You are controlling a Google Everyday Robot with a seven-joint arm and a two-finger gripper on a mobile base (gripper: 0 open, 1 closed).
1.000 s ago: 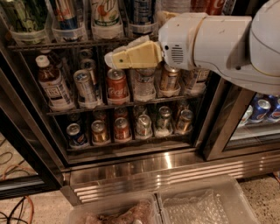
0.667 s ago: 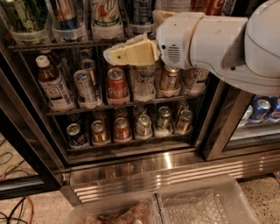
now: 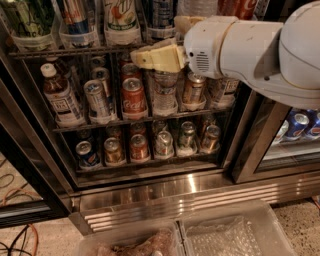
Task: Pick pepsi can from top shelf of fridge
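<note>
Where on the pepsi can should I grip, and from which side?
Take the pepsi can by its side wall above the cup holder, straight from the front: it stands upright, a white can close beside it. The gripper is in front, just below the top shelf.

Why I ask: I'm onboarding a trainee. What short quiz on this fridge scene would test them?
1. True or false: the blue metal pepsi can with pale lettering stands on the dark wire top shelf.
2. Where is the cream-coloured gripper? A) in front of the top shelf's edge, just below the pepsi can; B) down by the floor; C) out of view.
3. Fill in: the metal Coca-Cola can on the rack beneath the top shelf is coloured ___.
Key: 1 true; 2 A; 3 red.
</note>
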